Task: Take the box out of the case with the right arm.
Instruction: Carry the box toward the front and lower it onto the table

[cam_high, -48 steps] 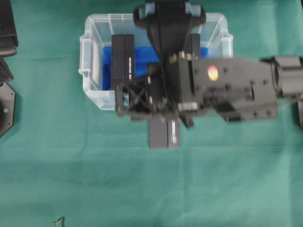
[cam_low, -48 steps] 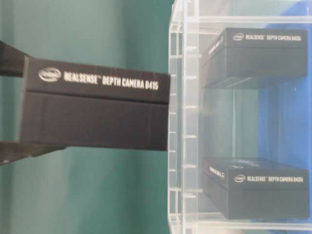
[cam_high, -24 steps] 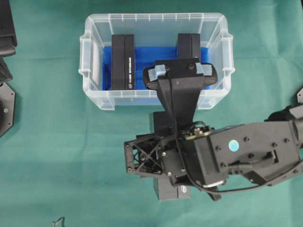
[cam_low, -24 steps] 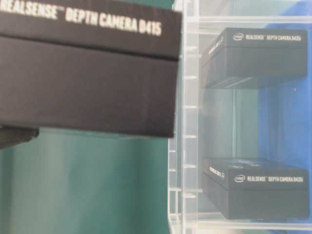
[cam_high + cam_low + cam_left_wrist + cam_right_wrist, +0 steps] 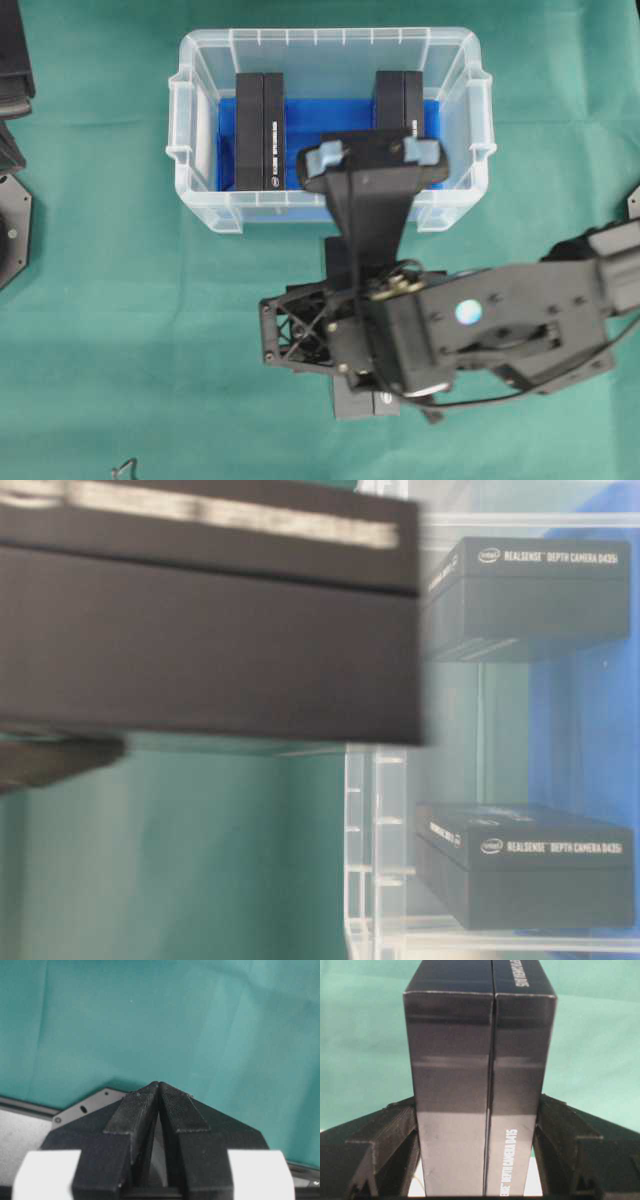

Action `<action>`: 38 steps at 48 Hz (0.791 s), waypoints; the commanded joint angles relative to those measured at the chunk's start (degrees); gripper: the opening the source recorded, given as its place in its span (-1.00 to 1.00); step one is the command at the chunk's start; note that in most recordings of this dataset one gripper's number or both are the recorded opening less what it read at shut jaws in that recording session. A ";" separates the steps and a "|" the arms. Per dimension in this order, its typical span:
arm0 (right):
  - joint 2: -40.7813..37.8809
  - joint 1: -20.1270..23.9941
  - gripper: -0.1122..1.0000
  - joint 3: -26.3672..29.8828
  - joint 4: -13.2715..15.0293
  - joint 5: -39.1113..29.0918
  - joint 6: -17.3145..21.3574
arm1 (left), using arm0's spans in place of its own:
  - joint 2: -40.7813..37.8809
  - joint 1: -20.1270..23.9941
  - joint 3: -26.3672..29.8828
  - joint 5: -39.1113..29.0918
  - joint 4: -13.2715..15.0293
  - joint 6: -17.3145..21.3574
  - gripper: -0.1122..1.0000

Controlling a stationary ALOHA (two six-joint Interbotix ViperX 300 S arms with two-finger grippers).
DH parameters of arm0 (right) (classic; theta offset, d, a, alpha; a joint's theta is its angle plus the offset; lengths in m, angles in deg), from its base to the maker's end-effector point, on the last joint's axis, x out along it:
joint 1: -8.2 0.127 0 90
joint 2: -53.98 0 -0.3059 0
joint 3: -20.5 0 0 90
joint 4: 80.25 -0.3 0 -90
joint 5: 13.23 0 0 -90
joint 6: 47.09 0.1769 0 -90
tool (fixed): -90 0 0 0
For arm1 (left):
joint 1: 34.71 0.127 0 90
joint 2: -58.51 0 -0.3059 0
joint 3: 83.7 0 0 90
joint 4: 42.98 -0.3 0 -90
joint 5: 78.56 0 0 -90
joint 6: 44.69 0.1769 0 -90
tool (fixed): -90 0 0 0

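In the overhead view the case (image 5: 325, 125) sits in the upper middle of the tabletop (image 5: 120, 330). Two boxes (image 5: 260, 130) stand inside it, one left, one right. Below the case, outside it, the right pincer (image 5: 355, 330) holds a third box (image 5: 355, 405) between its fingers.

This looks like a robotics lab bench: a green cloth (image 5: 120, 340) covers the whole work surface. In the middle of it stands a clear plastic case (image 5: 200, 60) holding black depth-camera boxes (image 5: 260, 130), with a black robot arm well left of the case.
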 commanded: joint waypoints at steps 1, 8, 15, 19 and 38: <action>0.79 0.09 0.47 -0.26 0.09 0.70 0.18 | 0.09 0.18 1.14 0.26 0.00 -0.09 -0.60; -0.18 0.00 0.47 -2.90 -0.26 3.78 0.26 | 0.18 0.18 1.14 0.26 0.00 -0.09 -0.60; -0.26 -0.44 0.47 -7.03 -0.62 8.53 0.35 | 0.18 0.18 1.14 0.18 0.09 -0.09 -0.60; -0.26 -0.62 0.47 -10.11 -1.41 11.34 0.35 | 0.18 0.18 1.14 0.26 0.00 -0.09 -0.60; -0.26 -0.70 0.47 -24.70 -4.57 31.55 4.75 | 0.00 0.18 1.14 0.53 0.09 -0.09 -0.60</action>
